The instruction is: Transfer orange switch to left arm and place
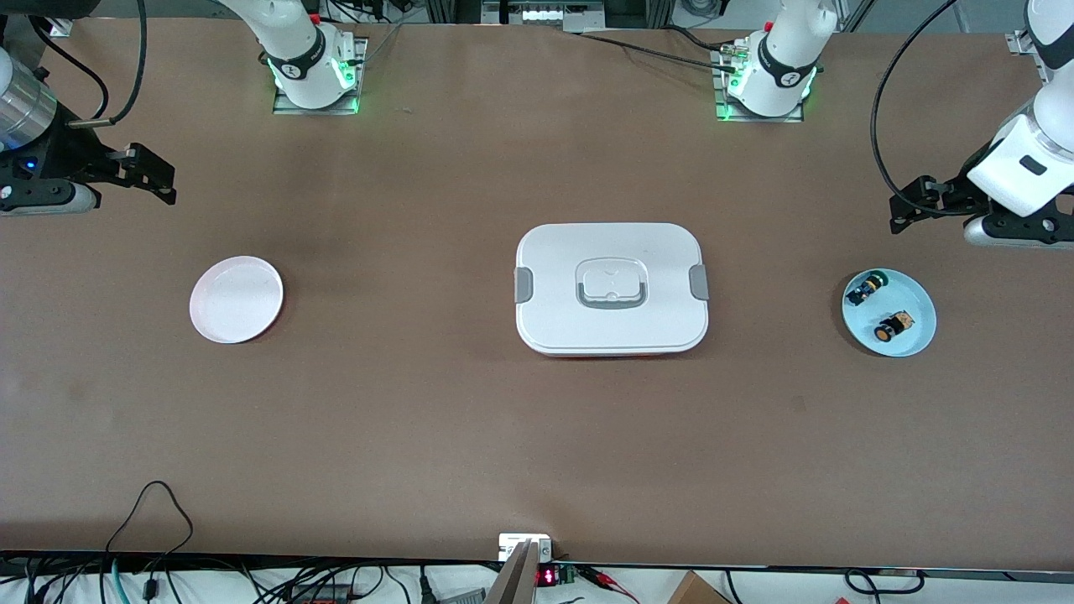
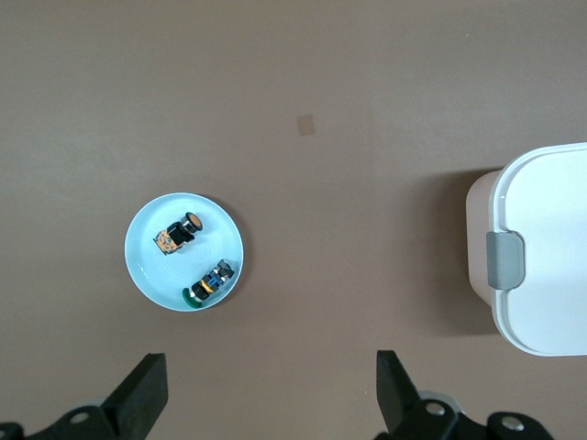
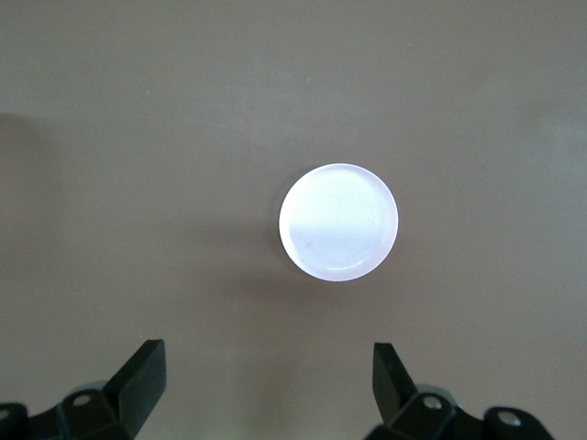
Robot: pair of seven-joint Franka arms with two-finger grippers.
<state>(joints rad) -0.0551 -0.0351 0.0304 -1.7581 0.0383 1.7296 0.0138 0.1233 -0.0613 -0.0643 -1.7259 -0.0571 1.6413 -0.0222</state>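
The orange switch point(image 1: 893, 325) lies on its side in a pale blue dish point(image 1: 916, 289) toward the left arm's end of the table, just beside a second small switch with a green-blue cap point(image 1: 868, 288), which sits farther from the front camera. The box point(image 1: 610, 288) rests shut in the middle of the table, well apart from both dishes. A white plate point(image 1: 236, 299) sits toward the right arm's end. The left gripper point(image 1: 914, 204) hangs over bare table near the blue dish, fingers spread wide, holding nothing. The right gripper point(image 1: 151, 174) hangs over bare table near the white plate, likewise spread and holding nothing.
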